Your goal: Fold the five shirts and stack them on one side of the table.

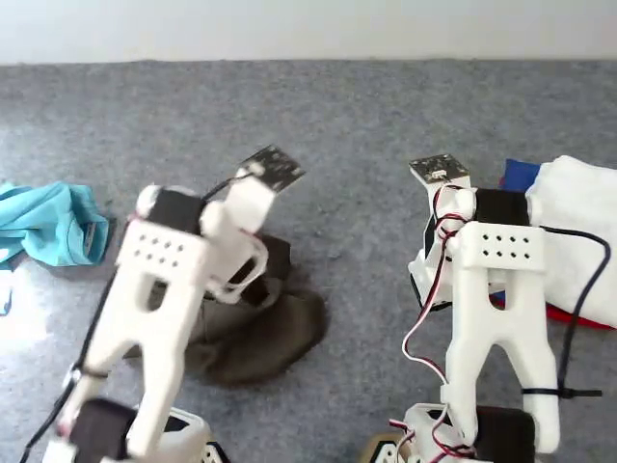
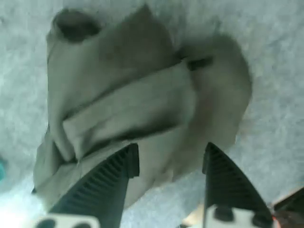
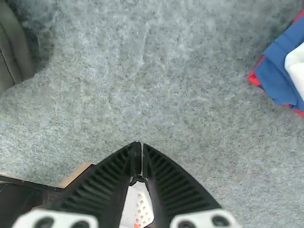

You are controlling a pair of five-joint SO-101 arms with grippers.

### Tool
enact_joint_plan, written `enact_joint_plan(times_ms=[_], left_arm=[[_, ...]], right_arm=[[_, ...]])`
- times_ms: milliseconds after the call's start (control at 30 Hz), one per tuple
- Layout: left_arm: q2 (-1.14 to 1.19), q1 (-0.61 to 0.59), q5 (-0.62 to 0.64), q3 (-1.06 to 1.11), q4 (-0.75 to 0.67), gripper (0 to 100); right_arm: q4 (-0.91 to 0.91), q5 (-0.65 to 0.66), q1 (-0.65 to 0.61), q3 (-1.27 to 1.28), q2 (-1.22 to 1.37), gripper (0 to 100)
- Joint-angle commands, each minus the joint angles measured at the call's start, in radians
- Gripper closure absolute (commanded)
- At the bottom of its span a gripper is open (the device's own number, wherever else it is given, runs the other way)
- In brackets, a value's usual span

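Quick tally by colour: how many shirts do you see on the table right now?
Teal shirt: 1
Brown shirt: 1
White shirt: 1
Blue shirt: 1
Red shirt: 1
Total: 5

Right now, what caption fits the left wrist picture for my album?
Open left hand above a crumpled olive-brown cloth shirt on a grey carpeted table.

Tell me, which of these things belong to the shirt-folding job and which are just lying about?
Part of the job: brown shirt, teal shirt, white shirt, blue shirt, red shirt, left gripper (jaws open above the brown shirt), right gripper (jaws shut).

Just there: grey table cover, pale wall behind.
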Motion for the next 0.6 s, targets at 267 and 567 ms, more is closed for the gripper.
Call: enact_joint_plan(times_ms=[267, 567], left_arm=[[0.345, 0.072, 0.124, -0.154, -0.009, 78], [0.414, 0.054, 0.124, -0.151, -0.061, 78]], right_arm=[[0.041, 0.005, -0.002, -0.003, -0.033, 99.0], [0.042, 0.005, -0.002, -0.003, -0.035, 99.0]])
